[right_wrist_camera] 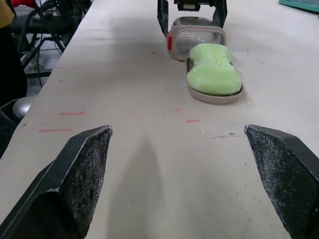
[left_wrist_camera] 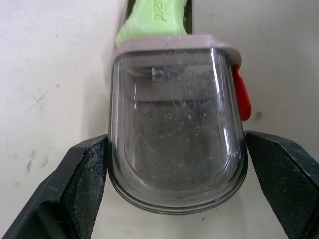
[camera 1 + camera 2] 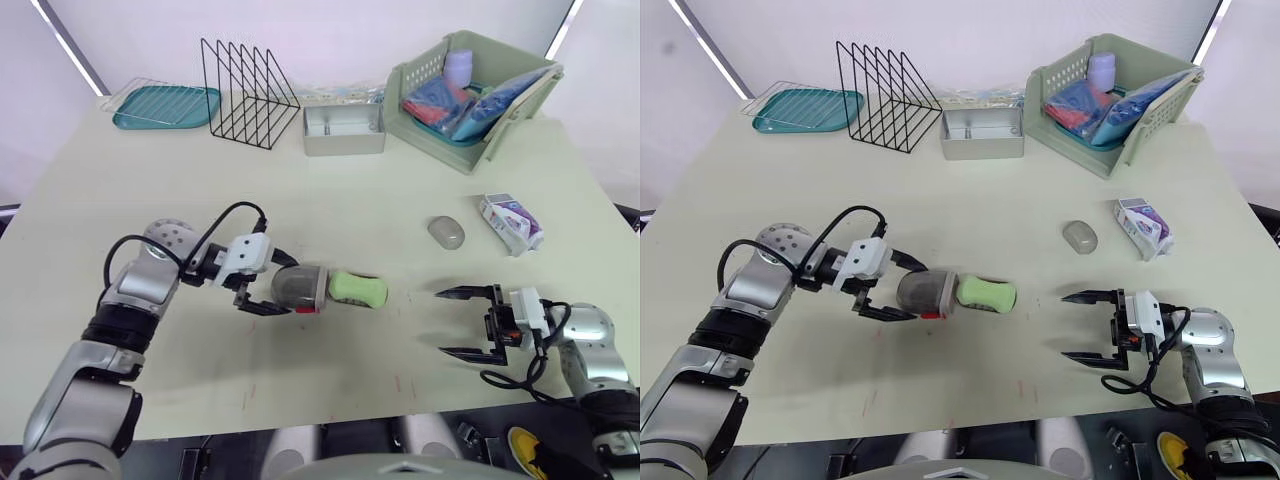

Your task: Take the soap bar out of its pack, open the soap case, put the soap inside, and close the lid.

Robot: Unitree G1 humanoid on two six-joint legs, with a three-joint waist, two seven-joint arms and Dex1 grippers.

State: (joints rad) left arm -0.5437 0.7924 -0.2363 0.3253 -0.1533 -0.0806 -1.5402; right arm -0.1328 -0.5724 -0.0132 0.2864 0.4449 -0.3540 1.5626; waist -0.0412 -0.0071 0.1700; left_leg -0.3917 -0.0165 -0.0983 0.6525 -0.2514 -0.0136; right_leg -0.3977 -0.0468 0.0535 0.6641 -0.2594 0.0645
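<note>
A: Left gripper?

B: Left gripper (image 3: 278, 285), jaws clenched on the clear soap case lid (image 3: 298, 288). 1 black finger (image 2: 82, 174) presses each side wall of the dome. A red latch (image 2: 241, 97) sits on the lid's rim.

A: Right gripper?

B: Right gripper (image 3: 444, 321), jaws released and spread wide. It hovers low over the worktop (image 3: 330, 210) near the front edge, well apart from the soap, with its fingertips turned toward it.

A: Where is the soap?

B: The green soap bar (image 3: 358, 288) is out of its pack and lies in the case base (image 1: 215, 97), front middle of the worktop. The case is open. The lid is tipped up at the bar's left end, hollow side toward the bar, rim just beside it.

A: Axis?

B: Long axis runs left to right across the worktop, in line with the lid and the left gripper. The free end points toward the right gripper's side.

A: Other containers?

B: The soap pack (image 3: 512, 222), white and purple, lies at the right. A grey oval thing (image 3: 446, 232) is near it; I cannot tell what it is. At back right, a green basket (image 3: 432, 138) holds blue packs (image 3: 505, 95) and a lilac cup (image 3: 459, 68). Beside it, running leftward: a grey metal tray (image 3: 345, 146), a black wire rack (image 3: 250, 92) and a teal tray (image 3: 160, 124).
</note>
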